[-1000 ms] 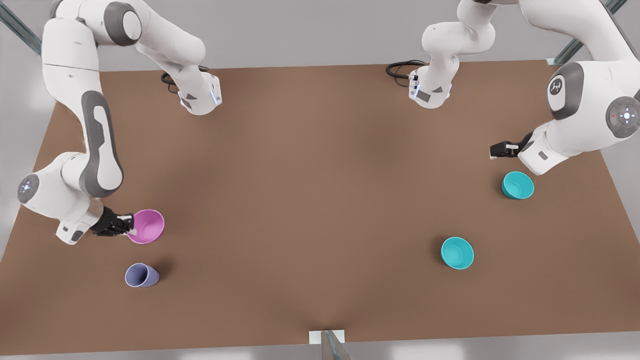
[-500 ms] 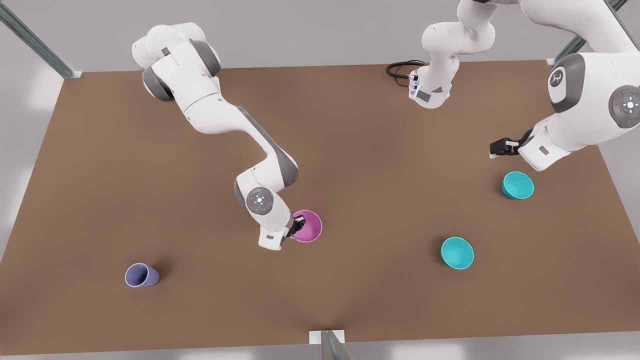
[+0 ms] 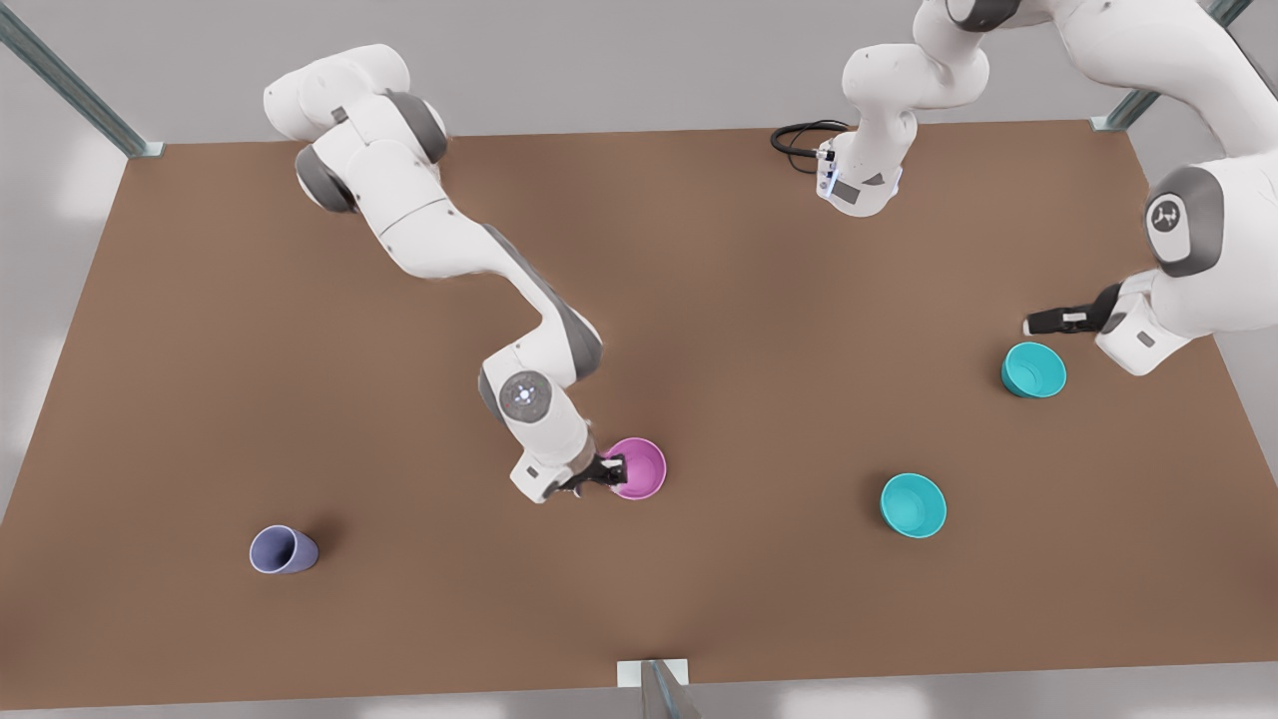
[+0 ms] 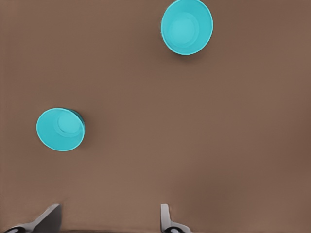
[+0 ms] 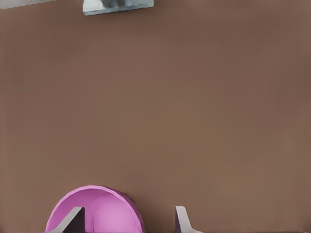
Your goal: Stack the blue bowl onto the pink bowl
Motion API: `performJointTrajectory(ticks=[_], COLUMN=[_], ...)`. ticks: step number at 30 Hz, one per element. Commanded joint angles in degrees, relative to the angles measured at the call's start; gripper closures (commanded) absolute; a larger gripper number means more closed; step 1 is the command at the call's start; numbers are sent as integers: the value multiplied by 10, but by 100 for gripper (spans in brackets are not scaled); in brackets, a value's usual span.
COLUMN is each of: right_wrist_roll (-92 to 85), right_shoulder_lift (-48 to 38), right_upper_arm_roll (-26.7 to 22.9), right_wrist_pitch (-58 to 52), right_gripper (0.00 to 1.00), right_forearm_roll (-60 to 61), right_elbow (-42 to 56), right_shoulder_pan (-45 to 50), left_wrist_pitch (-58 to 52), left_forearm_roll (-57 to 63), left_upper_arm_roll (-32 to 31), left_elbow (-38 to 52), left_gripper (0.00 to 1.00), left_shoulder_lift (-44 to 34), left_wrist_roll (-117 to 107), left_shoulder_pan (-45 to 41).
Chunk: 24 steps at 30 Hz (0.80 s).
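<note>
The pink bowl (image 3: pixel 639 467) stands upright near the table's middle. My right gripper (image 3: pixel 602 469) is at its rim on the front view's left side. In the right wrist view the pink bowl (image 5: pixel 104 213) has one finger inside it and the other outside, so the right gripper (image 5: pixel 127 221) is open around the wall. Two look-alike blue bowls stand at the front view's right, one (image 3: pixel 1033 369) farther back and one (image 3: pixel 913 505) nearer the front. My left gripper (image 3: pixel 1045 322) hovers open just behind the back one. The left wrist view shows both bowls (image 4: pixel 187 26) (image 4: pixel 60 129) beyond the left gripper (image 4: pixel 109 221).
A lavender cup (image 3: pixel 283 549) stands at the front view's front left. The arm bases and a black cable (image 3: pixel 799 135) sit along the brown table's (image 3: pixel 699 330) far edge. A metal bracket (image 3: pixel 654 674) is at the near edge, also in the right wrist view (image 5: pixel 116 6).
My right arm swept the pink bowl from the front view's left side to the table's middle, then a little further right and forward. My left gripper shifted slightly right.
</note>
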Motion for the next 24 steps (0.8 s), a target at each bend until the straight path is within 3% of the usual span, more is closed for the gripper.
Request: performJointTrajectory(ticks=[1, 4, 5, 6, 8, 9, 17, 24], right_wrist_roll=[69, -427, -519, -551, -525, -502, -504, -528], right_shoulder_lift=[-30, -72, -104, -160, -322, -348, -355, -354], right_upper_arm_roll=[2, -4, -3, -3, -18, -18, -18, -36], right_wrist_pitch=[-94, -298, -326, -387, -435, -467, -508, -518], right_gripper=[0, 0, 0, 0, 0, 0, 0, 0], right_forearm_roll=[21, 13, -61, -70, -72, -71, -91, -92], right_elbow=[0, 1, -3, -19, -87, -83, -63, -36], right_shoulder_pan=[-36, -215, -270, -297, -302, -302, -302, -320], left_wrist_pitch=[116, 236, 323, 330, 329, 329, 329, 342], left_forearm_roll=[-1, -64, -68, -101, -159, -166, -224, -263], left_upper_arm_roll=[23, 93, 98, 103, 131, 131, 158, 155], left_elbow=[-31, -88, -139, -140, -148, -147, -166, -181], left_gripper=[0, 0, 0, 0, 0, 0, 0, 0], left_shoulder_lift=[16, 67, 69, 88, 125, 135, 210, 221], left_wrist_roll=[304, 488, 524, 561, 573, 572, 570, 568], left_shoulder_pan=[17, 53, 55, 71, 88, 95, 113, 107])
